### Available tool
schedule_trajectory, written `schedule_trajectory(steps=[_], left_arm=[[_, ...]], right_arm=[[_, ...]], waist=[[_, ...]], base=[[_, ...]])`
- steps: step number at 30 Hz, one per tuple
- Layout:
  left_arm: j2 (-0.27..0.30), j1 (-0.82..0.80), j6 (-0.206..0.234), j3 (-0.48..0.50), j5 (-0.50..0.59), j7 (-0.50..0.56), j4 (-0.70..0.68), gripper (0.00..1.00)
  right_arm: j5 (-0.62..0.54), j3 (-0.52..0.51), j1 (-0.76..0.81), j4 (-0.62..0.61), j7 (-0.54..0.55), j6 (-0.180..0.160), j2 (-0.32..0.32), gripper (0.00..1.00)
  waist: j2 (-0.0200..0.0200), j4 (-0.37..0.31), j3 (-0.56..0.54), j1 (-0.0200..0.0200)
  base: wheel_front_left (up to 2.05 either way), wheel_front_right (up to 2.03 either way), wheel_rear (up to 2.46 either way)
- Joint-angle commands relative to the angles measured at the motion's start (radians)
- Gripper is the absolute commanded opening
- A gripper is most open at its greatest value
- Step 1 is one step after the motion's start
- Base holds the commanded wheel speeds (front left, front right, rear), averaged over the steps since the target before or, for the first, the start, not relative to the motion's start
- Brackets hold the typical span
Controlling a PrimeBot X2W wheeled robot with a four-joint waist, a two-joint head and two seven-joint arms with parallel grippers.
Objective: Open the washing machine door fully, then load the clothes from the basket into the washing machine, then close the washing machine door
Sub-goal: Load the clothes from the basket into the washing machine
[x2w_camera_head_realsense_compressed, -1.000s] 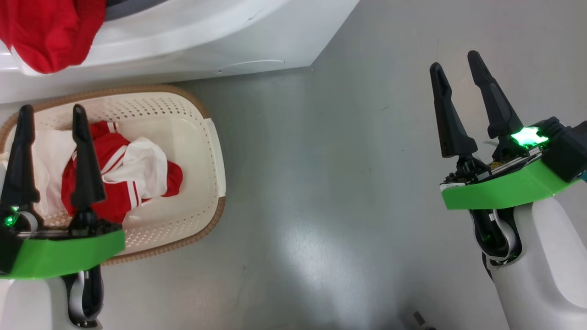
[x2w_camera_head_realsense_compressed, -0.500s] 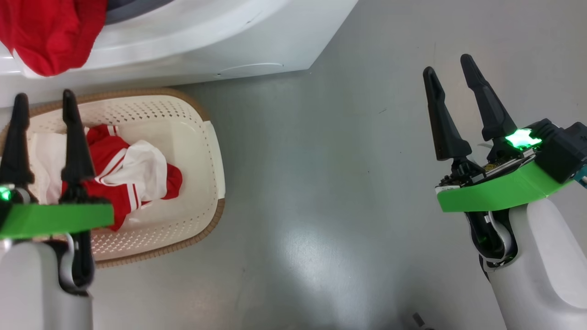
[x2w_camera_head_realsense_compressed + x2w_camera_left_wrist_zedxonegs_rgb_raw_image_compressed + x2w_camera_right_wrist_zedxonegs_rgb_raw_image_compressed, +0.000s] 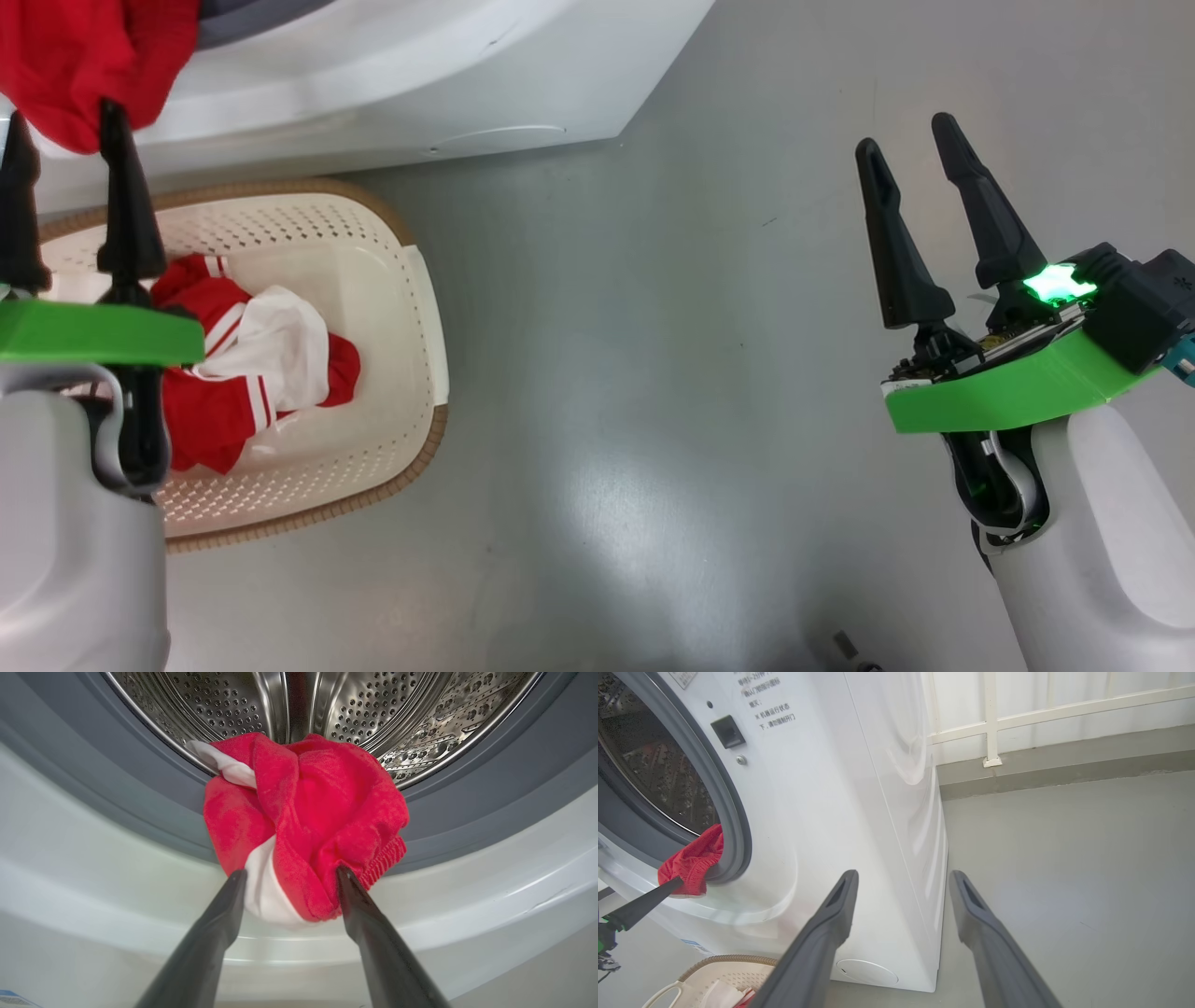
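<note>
1. Since a second ago the left gripper has moved forward and slightly down to the mouth of the washing machine; the right gripper has barely shifted.
2. Left gripper: its jaws stand wide apart and grip nothing. In the left wrist view the two fingertips sit either side of the lower edge of a red garment; I cannot tell whether they touch the cloth.
3. That red garment, which shows some white panels, lies bunched over the grey gasket. It hangs out of the steel drum, half in and half out of the opening.
4. A striped garment, red with white stripes and white panels, lies crumpled in the basket, towards the side nearer the left arm.
5. The basket stands on the grey floor, just in front of the machine's lower front panel.
6. Right gripper: jaws spread open and empty, held well apart from the basket, over bare floor off the machine's right corner.
7. A small round service flap shows low on the machine's front, near that corner.
</note>
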Motion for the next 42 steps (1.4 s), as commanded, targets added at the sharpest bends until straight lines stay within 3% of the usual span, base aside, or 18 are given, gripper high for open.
schedule_trajectory(steps=[1, 3, 7, 9, 10, 11, 18, 33, 42], left_arm=[[0.041, -0.019, -0.002, 0.017, -0.008, 0.000, 0.005, 1.00], [0.045, -0.039, -0.003, 0.006, -0.015, 0.000, 0.035, 1.00], [0.051, -0.064, -0.003, -0.013, -0.025, -0.001, 0.071, 0.47], [0.053, -0.074, -0.003, -0.019, -0.031, -0.002, 0.084, 0.34], [0.055, -0.079, -0.003, -0.022, -0.034, -0.002, 0.090, 0.12], [0.057, -0.083, -0.003, -0.024, -0.037, -0.003, 0.097, 0.00], [0.065, -0.099, -0.003, -0.044, -0.047, -0.006, 0.108, 0.00], [0.070, -0.170, 0.009, -0.051, -0.042, 0.015, -0.026, 0.00], [0.115, -0.423, 0.022, -0.085, -0.004, 0.094, 0.153, 0.00]], right_arm=[[-0.002, 0.016, 0.031, -0.020, -0.005, 0.002, 0.007, 1.00], [-0.002, 0.015, 0.030, -0.019, -0.005, 0.002, 0.008, 1.00], [-0.003, 0.012, 0.031, -0.018, -0.005, 0.002, 0.010, 1.00], [-0.003, 0.011, 0.031, -0.019, -0.005, 0.002, 0.010, 1.00], [-0.003, 0.011, 0.031, -0.019, -0.005, 0.002, 0.010, 1.00], [-0.003, 0.011, 0.032, -0.019, -0.005, 0.002, 0.010, 1.00], [-0.003, 0.011, 0.032, -0.022, -0.005, 0.002, 0.008, 1.00], [-0.003, 0.010, 0.035, -0.022, -0.005, 0.002, 0.007, 1.00], [-0.001, 0.026, 0.014, -0.025, -0.005, 0.002, 0.015, 1.00]], waist=[[0.0000, -0.001, 0.002, 0.0000], [0.0000, -0.003, 0.002, 0.0000], [0.0000, -0.002, 0.002, 0.0000], [0.0000, -0.001, 0.002, 0.0000], [0.0000, 0.000, 0.002, 0.0000], [0.0000, 0.000, 0.002, 0.0000], [0.0000, 0.004, 0.003, 0.0000], [0.0000, 0.008, 0.004, 0.0000], [0.0000, -0.032, 0.040, 0.0000]], base=[[0.00, 0.00, 0.00], [0.00, 0.00, 0.00], [0.00, 0.00, 0.00], [0.00, 0.00, 0.00], [0.00, 0.00, 0.00], [0.00, 0.00, 0.00], [0.00, 0.00, 0.00], [0.00, 0.00, 0.00], [0.00, 0.00, 0.00]])
